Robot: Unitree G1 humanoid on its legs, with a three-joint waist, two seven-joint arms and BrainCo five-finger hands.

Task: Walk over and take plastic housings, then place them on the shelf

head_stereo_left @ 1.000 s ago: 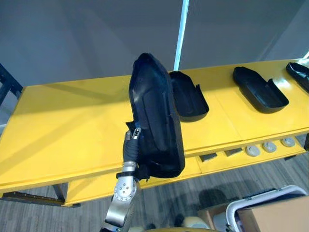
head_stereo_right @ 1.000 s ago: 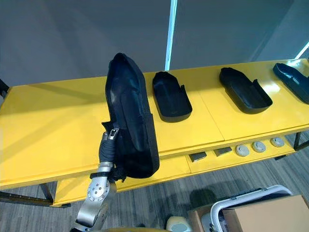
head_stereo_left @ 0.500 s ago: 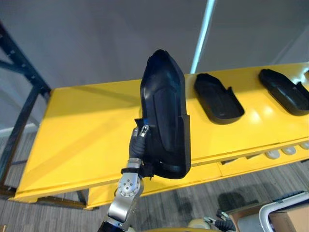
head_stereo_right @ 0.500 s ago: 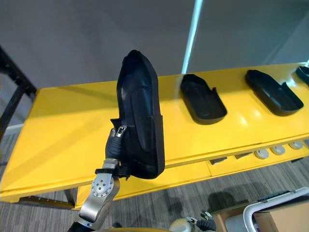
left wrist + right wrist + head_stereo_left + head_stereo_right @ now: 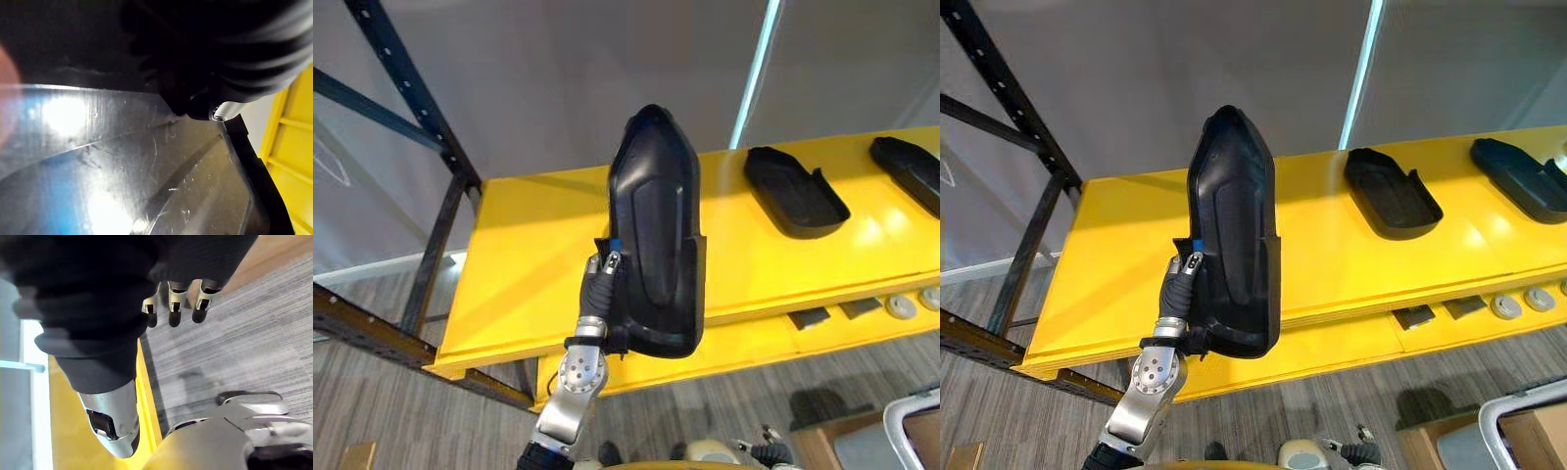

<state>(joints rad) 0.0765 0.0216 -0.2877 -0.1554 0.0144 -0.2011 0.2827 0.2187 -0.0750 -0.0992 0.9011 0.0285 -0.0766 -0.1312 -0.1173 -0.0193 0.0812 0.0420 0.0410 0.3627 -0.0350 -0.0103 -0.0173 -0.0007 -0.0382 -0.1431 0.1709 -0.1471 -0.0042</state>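
Note:
My left hand is curled on the near edge of a long black plastic housing and holds it upright in the air, in front of the yellow table. The left wrist view has the housing's glossy inner face pressed close against the hand's dark cover. Two more black housings lie on the table to the right. My right hand hangs by my side over grey carpet, fingers relaxed and holding nothing.
A dark metal shelf rack stands at the left, its lower beam running along the floor side. Small round parts and flat pieces lie on the table's lower yellow ledge. A white-rimmed bin sits at the lower right.
The camera has swung left: the table and its housings have slid right in the picture and the dark rack has come into view. The left hand still holds the housing upright.

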